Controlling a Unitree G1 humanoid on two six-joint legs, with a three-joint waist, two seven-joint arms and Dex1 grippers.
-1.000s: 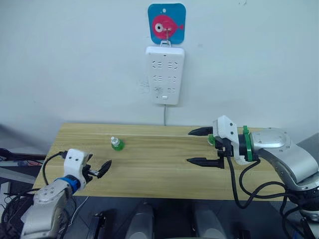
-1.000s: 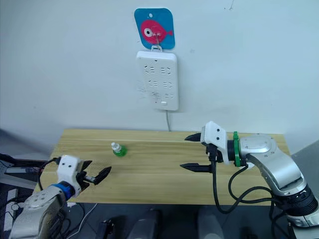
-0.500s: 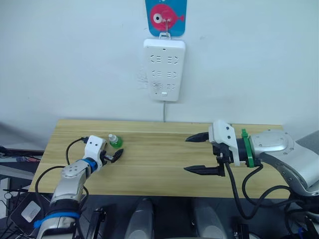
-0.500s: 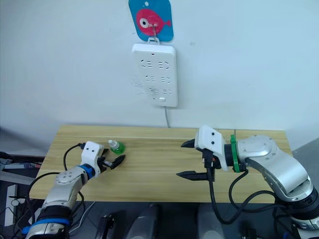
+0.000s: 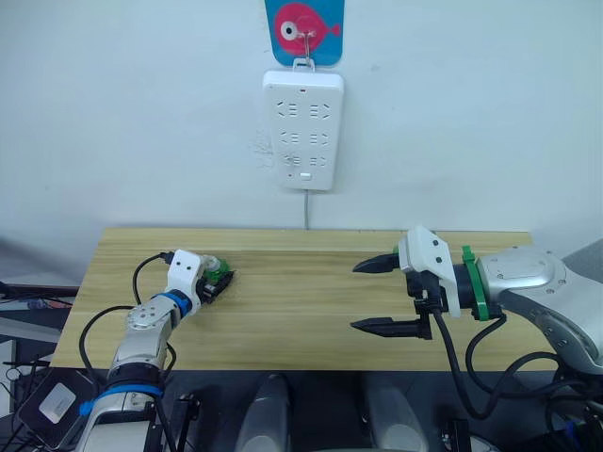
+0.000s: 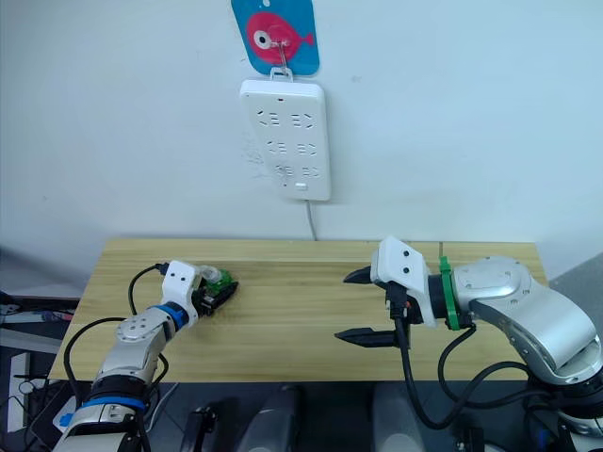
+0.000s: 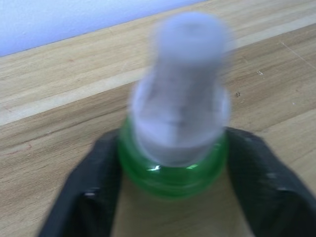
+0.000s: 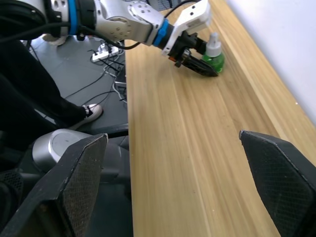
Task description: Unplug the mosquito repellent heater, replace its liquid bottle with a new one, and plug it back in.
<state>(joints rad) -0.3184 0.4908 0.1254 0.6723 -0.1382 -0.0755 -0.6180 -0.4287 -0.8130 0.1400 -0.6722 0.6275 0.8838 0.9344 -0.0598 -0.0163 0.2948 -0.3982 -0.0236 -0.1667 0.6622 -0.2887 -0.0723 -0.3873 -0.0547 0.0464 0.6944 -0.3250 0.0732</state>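
Left tool [image 5: 220,280] down at the left end of the wooden bench [image 5: 301,311], black fingers [image 7: 89,197] either side of the small green bottle with the white cap [image 5: 217,271] — pads touching the green body in the left wrist view, closed in on it, bottle upright on the wood. Over on the right, right tool [image 5: 377,295] hovering above the bench, spread wide, nothing between its two black fingers [image 8: 84,182], well apart from the bottle. Seen from the right wrist view — same white-capped bottle far down the bench, gripped by the other arm's tool. Up on the wall behind, white power strip [image 5: 302,127] hanging from a hook on a blue card with a pink fish [image 5: 303,30], cord running down behind the bench.
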